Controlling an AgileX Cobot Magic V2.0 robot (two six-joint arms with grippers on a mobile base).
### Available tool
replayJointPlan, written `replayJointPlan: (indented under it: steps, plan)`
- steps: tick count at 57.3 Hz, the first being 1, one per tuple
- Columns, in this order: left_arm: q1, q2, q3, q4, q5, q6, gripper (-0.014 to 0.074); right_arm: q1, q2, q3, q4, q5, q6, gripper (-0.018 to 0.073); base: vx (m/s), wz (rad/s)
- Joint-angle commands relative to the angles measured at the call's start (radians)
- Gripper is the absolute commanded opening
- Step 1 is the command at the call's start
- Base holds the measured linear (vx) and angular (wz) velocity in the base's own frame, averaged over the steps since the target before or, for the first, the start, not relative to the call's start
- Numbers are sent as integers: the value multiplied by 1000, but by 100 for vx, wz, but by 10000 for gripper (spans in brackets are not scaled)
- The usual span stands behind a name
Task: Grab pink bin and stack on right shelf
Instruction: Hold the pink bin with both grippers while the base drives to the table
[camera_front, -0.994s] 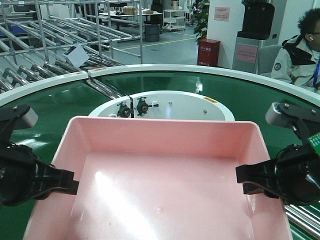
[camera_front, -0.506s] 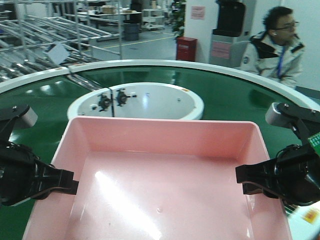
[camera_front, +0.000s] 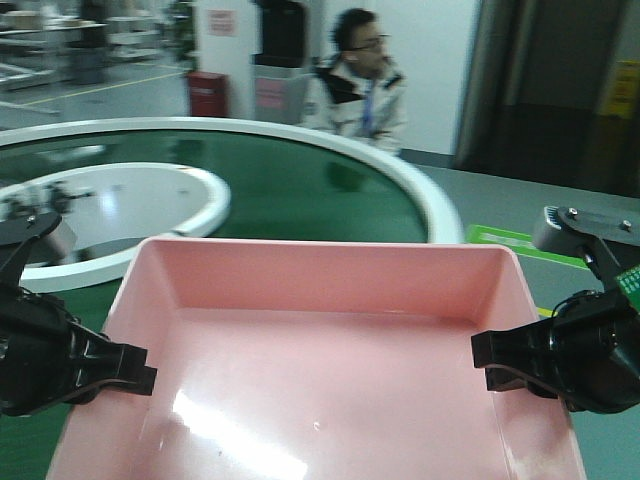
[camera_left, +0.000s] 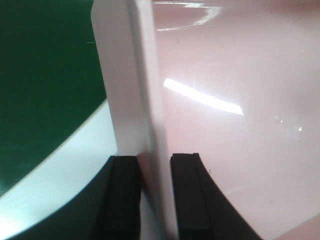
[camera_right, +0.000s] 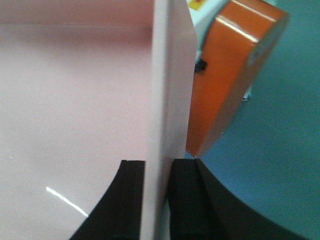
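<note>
The pink bin (camera_front: 320, 360) is empty and fills the lower middle of the front view, held up between both arms. My left gripper (camera_front: 148, 378) is shut on the bin's left wall; in the left wrist view the left gripper (camera_left: 155, 200) has one black finger on each side of the pink bin's wall (camera_left: 135, 90). My right gripper (camera_front: 480, 360) is shut on the bin's right wall; in the right wrist view the right gripper (camera_right: 157, 200) clamps the pink bin's wall (camera_right: 167, 90). The right shelf is out of view.
The green conveyor belt (camera_front: 300, 190) with its white outer rim curves behind the bin, around a white round centre (camera_front: 130, 205). A person (camera_front: 362, 85) in a pale jacket stands beyond it. An orange-sided object (camera_right: 225, 75) and teal floor lie under the bin's right side.
The whole view has swung to the right with the bin held in both grippers: the conveyor and person have slid left, and floor with a dark doorway now shows at the right.
</note>
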Motion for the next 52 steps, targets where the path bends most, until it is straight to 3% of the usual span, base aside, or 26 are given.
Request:
replayJointPlan:
  steps: [1, 29, 52]
  plan:
    - [-7, -35, -39, -81, -32, 22, -1, -1, -33, -39, 54, -80, -14, -8, -15, -84]
    - [-7, -35, -39, -81, -32, 22, -1, -1, -33, -39, 54, -79, -14, -8, -9, -89]
    - [-7, -35, -39, -81, -32, 22, -1, -1, -33, -39, 55, -76, -14, -8, 9, -75]
